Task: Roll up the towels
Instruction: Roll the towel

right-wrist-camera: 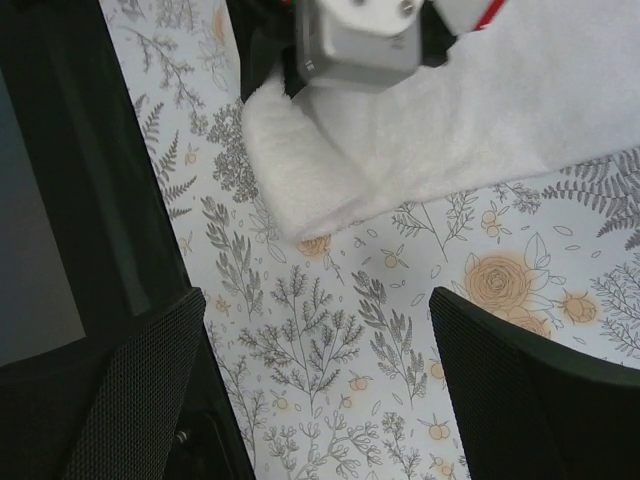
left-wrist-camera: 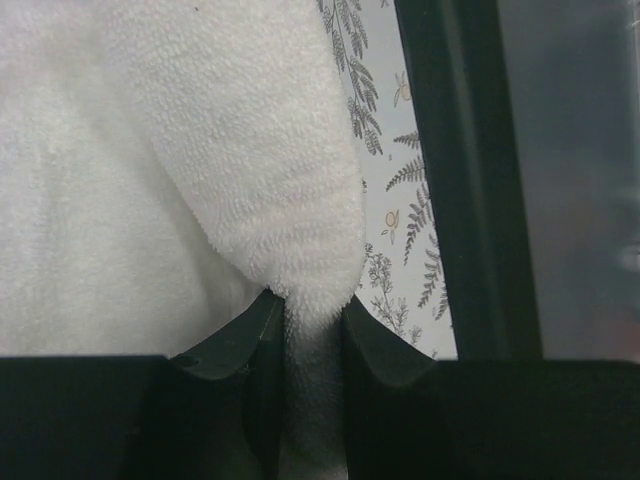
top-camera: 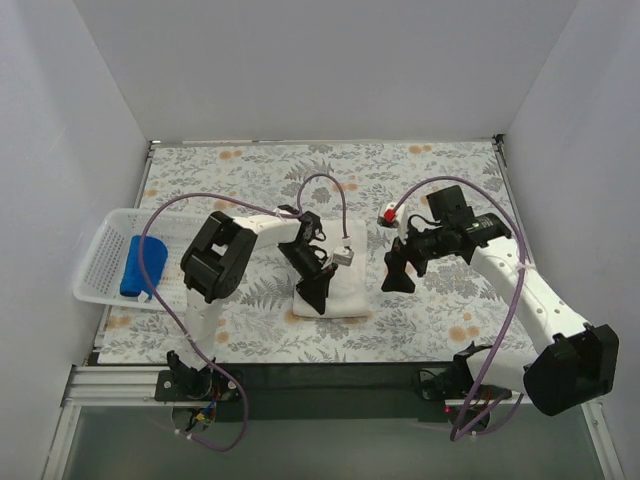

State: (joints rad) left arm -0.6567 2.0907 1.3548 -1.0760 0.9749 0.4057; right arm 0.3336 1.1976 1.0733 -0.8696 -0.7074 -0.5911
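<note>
The white towel (top-camera: 345, 290) lies flat on the floral mat in the middle, its near end folded over. My left gripper (top-camera: 312, 298) is shut on that near end; in the left wrist view the white towel (left-wrist-camera: 200, 180) is pinched between the black fingers (left-wrist-camera: 240, 350). The blue towel (top-camera: 142, 265) is a short roll lying in the white basket (top-camera: 100, 262) at the left. My right gripper (top-camera: 396, 275) is open and empty, just right of the white towel; its wrist view shows the towel's folded edge (right-wrist-camera: 330, 190) ahead of the wide-spread fingers (right-wrist-camera: 520, 370).
The floral mat (top-camera: 420, 180) covers the table between white walls. A black strip (top-camera: 330, 375) runs along the near edge. Purple cables loop over both arms. The left arm's wrist camera (right-wrist-camera: 360, 40) shows in the right wrist view.
</note>
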